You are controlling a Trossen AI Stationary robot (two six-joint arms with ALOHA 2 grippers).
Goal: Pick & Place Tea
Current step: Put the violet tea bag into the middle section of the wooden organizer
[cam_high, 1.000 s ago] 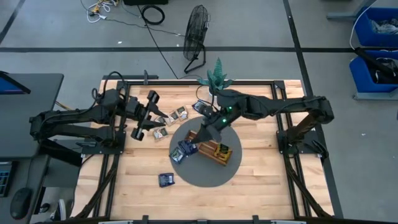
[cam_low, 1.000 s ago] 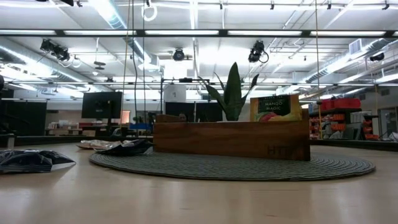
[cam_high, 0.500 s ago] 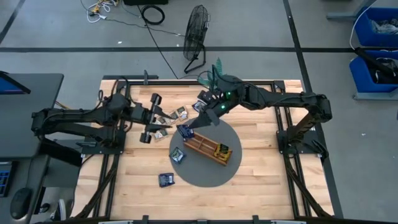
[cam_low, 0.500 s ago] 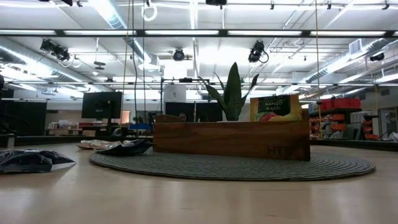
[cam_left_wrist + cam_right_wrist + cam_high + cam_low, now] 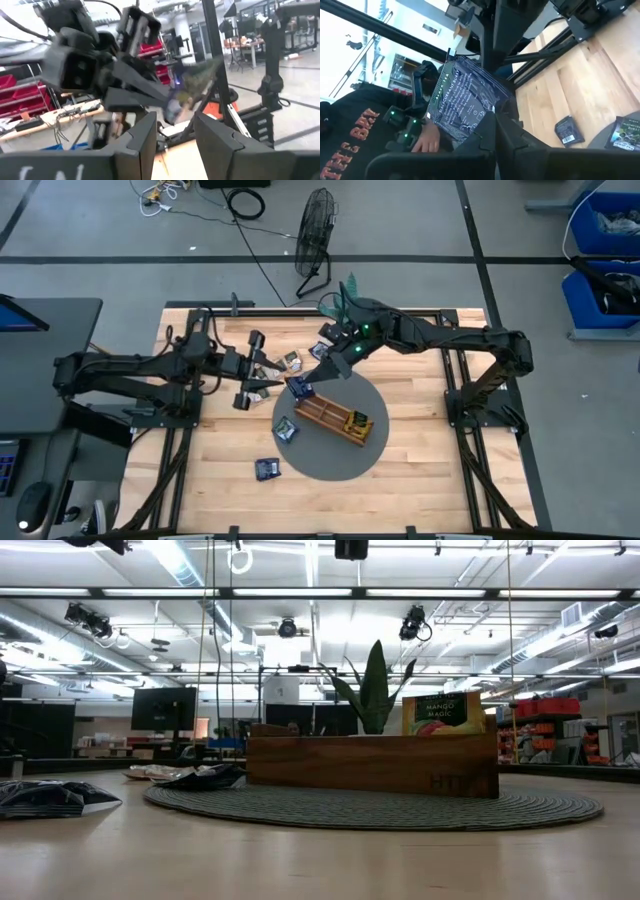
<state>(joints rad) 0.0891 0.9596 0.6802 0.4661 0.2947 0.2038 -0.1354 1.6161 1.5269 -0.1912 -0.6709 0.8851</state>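
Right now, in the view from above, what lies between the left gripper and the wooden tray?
In the high view, a few tea sachets lie on the bare table between the left gripper and the wooden tray, near the grey mat.

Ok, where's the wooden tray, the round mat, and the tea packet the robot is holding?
wooden tray (image 5: 370, 765), low view, its front wall
round mat (image 5: 325, 460), high view, bare near edge
dark tea packet (image 5: 465, 102), right wrist view, its printed face
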